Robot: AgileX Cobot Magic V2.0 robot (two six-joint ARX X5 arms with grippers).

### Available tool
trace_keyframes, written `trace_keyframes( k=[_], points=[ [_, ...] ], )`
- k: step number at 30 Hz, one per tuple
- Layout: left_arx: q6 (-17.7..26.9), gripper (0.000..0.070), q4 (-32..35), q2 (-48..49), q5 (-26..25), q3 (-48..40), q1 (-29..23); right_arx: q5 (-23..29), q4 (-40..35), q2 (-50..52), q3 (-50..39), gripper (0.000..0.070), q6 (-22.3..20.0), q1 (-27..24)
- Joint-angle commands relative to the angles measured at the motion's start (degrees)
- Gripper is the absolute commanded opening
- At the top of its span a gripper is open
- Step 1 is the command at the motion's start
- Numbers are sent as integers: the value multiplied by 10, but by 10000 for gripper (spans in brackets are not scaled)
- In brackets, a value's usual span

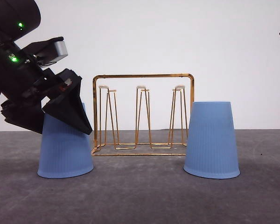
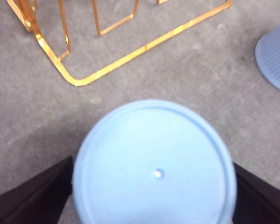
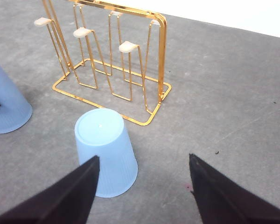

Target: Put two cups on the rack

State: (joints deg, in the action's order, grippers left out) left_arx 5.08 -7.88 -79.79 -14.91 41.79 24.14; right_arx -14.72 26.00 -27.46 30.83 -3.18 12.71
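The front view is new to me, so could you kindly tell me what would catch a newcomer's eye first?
The gold wire rack stands bare at the middle of the grey table, its pale-tipped prongs holding nothing. A light blue cup stands upside down on either side: the left cup and the right cup. The black left gripper hangs over the left cup, its fingers flanking the cup's base.

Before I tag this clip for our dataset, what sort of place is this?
Probably a lab test bench: a bare grey tabletop, a plain white backdrop, and only a gold wire rack with two blue cups staged.
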Motion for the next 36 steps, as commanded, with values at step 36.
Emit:
trace_keyframes(
  k=[36],
  points=[
    [-97,272,-149,-5,104,311,4,2,-7,-2,8,389,-2,2]
  ],
)
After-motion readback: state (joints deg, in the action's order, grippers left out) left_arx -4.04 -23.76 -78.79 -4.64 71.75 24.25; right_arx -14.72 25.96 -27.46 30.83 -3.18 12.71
